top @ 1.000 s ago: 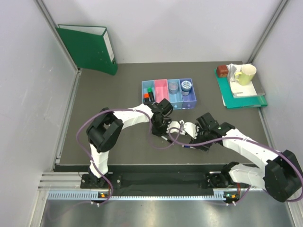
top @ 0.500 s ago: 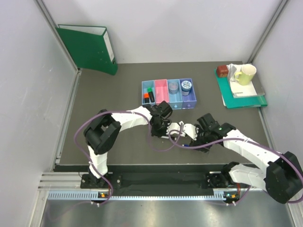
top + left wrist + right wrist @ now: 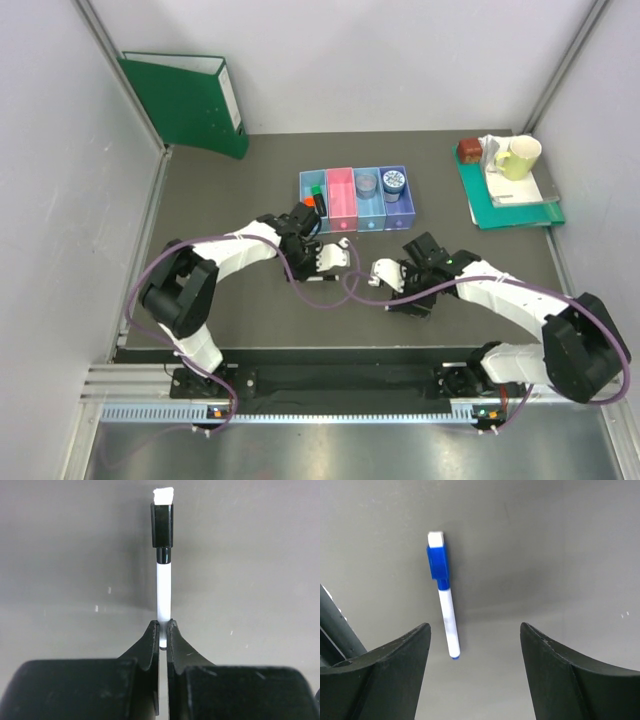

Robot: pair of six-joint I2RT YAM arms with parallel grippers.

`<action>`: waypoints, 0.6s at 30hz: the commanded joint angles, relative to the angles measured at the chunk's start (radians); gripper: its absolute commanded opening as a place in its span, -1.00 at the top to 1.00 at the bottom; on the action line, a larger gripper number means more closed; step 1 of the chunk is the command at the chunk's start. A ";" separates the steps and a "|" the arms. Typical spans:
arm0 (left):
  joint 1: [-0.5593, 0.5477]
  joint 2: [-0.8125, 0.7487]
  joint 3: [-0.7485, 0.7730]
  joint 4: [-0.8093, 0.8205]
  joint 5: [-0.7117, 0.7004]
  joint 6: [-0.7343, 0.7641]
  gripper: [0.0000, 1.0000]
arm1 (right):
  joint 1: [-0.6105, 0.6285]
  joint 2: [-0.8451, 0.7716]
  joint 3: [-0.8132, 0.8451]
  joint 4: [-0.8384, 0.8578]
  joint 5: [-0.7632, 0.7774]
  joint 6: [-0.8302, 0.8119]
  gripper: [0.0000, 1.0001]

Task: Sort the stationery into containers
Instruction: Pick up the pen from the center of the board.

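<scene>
The left fingers [image 3: 150,642] pinch tight on the barrel of a thin white pen with a black cap [image 3: 163,580], cap pointing away, probably ready for carrying to the row of four translucent coloured bins [image 3: 341,195] nearby. The right fingers [image 3: 400,655] stand wide and touch nothing. They straddle a white blue-capped pen [image 3: 445,605] lying flat on the dark tabletop [image 3: 560,555], seemingly lined up to take it.

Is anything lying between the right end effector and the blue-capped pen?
No. The right wrist view shows only bare table between the open right end effector and the blue-capped pen.
</scene>
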 commanded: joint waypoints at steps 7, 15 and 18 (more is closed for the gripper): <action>0.121 -0.109 -0.014 -0.026 0.028 -0.029 1.00 | 0.047 0.127 0.059 0.058 -0.038 -0.023 -0.29; 0.172 -0.089 0.176 -0.068 0.090 -0.132 1.00 | 0.055 0.176 0.006 0.086 -0.013 -0.014 0.34; 0.172 -0.079 0.245 -0.082 0.110 -0.153 1.00 | 0.063 0.179 -0.003 0.098 0.006 0.014 0.97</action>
